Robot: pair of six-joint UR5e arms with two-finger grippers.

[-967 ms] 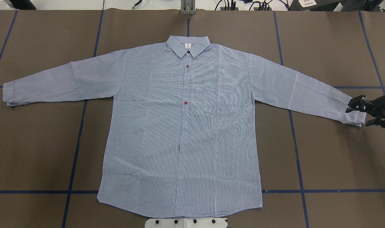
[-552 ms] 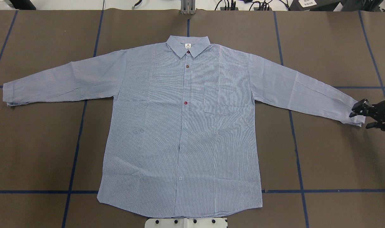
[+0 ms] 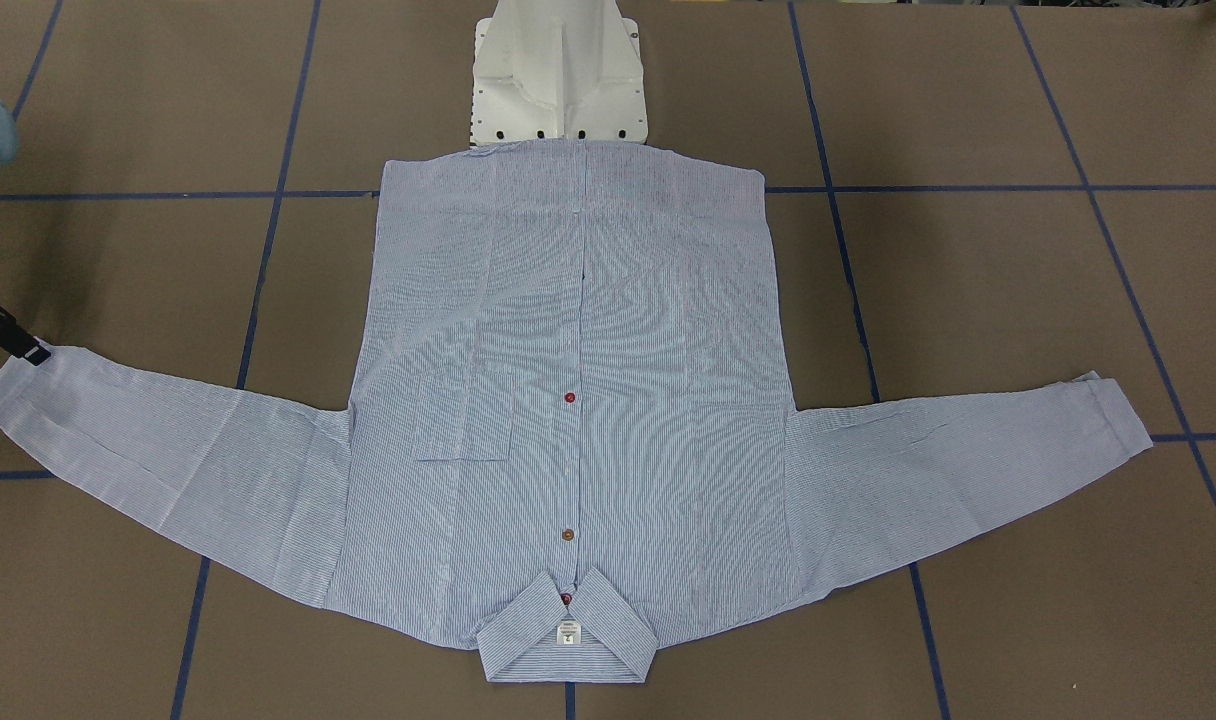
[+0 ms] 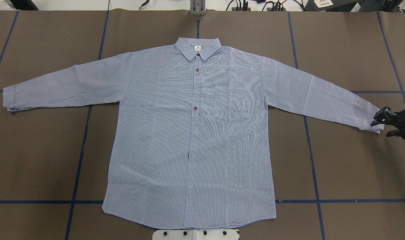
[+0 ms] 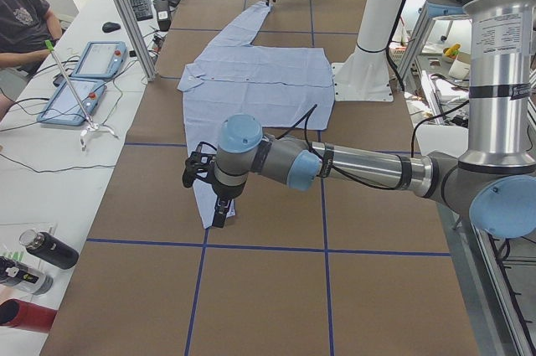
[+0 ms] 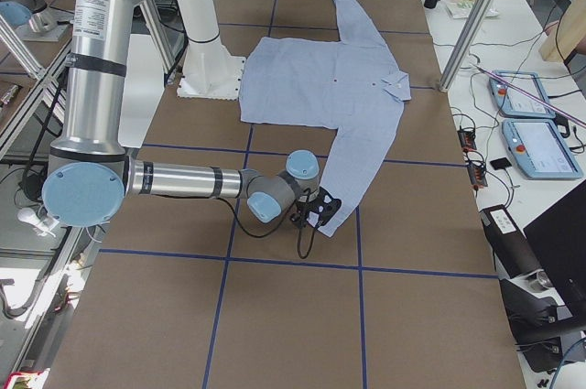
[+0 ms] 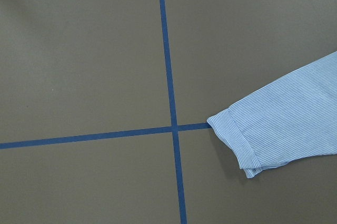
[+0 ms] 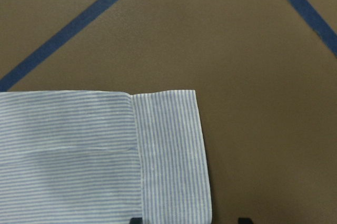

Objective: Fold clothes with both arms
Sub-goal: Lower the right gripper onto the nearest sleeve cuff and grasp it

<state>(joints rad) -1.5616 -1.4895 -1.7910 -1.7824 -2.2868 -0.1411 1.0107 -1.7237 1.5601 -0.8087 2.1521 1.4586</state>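
The light blue striped shirt (image 4: 189, 133) lies flat and face up on the brown table, collar at the far side and both sleeves spread out. My right gripper (image 4: 385, 125) is open, low at the end of the right sleeve cuff (image 4: 372, 116). In the right wrist view its two fingertips (image 8: 137, 220) straddle the outer edge of that cuff (image 8: 168, 150). My left gripper (image 5: 209, 197) hovers near the left sleeve cuff (image 7: 237, 139). It shows only in the exterior left view and is open.
The white pedestal base (image 3: 558, 80) stands at the shirt's hem. Blue tape lines (image 4: 79, 160) grid the brown table. Side benches hold tablets (image 5: 75, 79), bottles (image 5: 42, 247) and cables, and a seated person (image 5: 25, 21) is beside one. Aluminium posts (image 6: 472, 14) stand at the far edge.
My right gripper has slid a little outward along the right cuff and looks lower over the table. The shirt has not moved.
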